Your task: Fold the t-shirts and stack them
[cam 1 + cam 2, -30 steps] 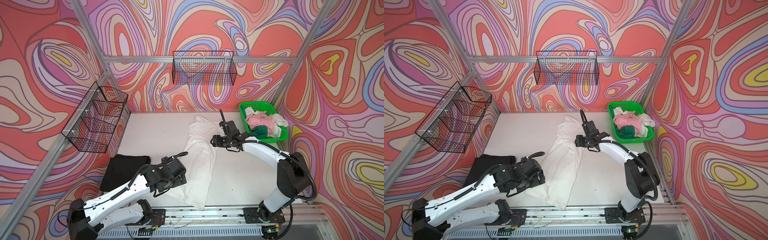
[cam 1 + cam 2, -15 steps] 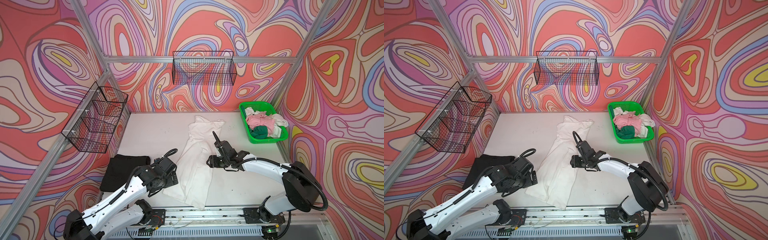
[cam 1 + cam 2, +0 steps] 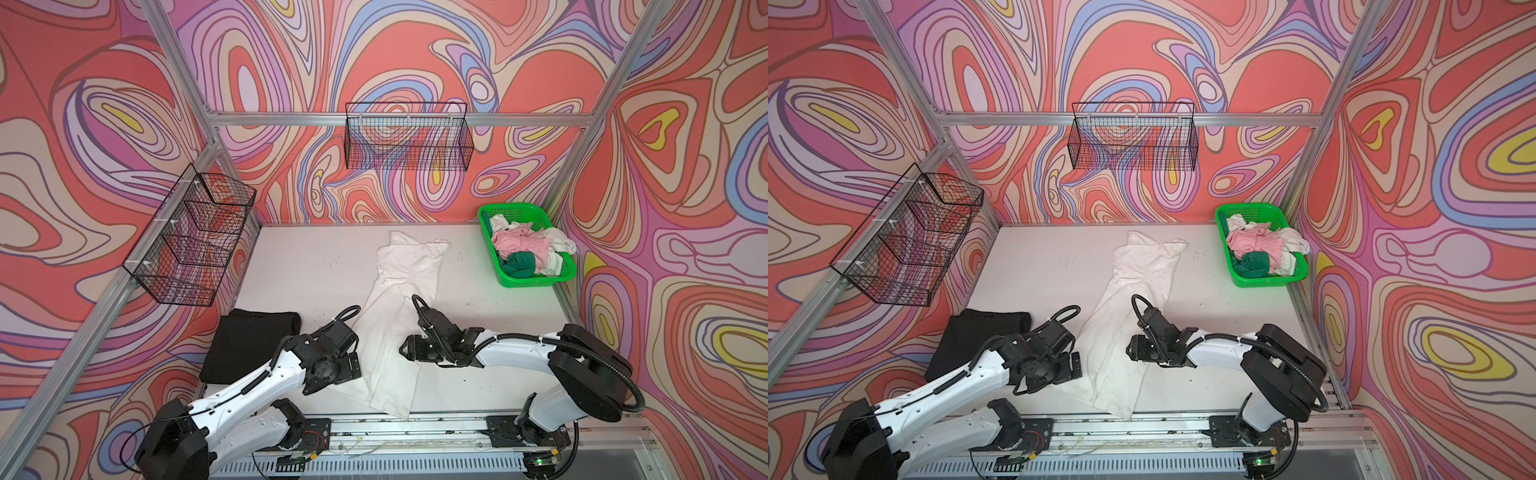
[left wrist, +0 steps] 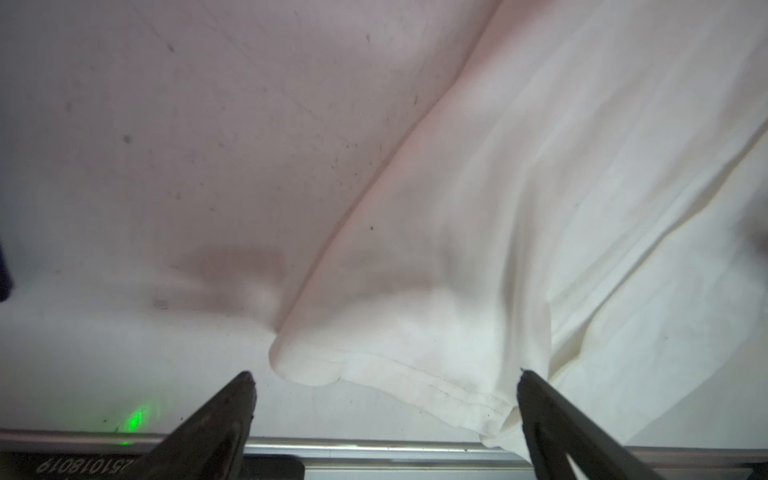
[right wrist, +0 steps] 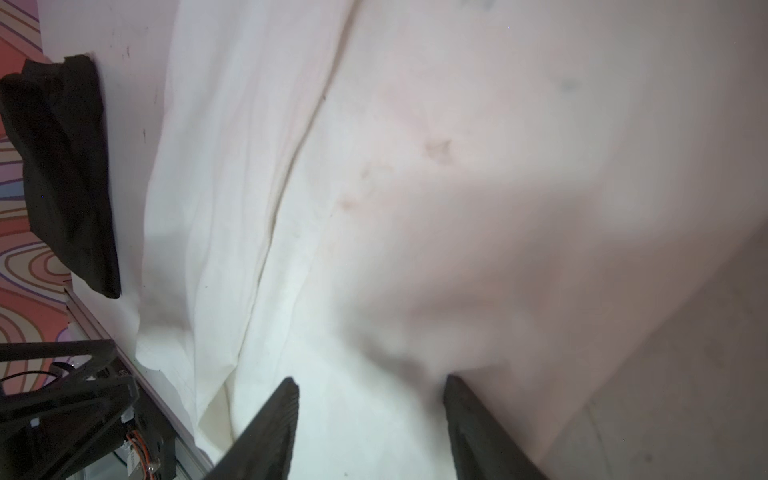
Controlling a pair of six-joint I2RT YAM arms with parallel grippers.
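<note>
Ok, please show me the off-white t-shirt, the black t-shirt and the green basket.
off-white t-shirt [image 3: 409, 266]: in a top view, on its upper part.
black t-shirt [image 3: 245, 345]: in a top view, on its middle.
green basket [image 3: 540, 281]: in a top view, on its near wall.

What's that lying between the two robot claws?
The long off-white t-shirt lies between the left gripper and the right gripper; both top views show it.
</note>
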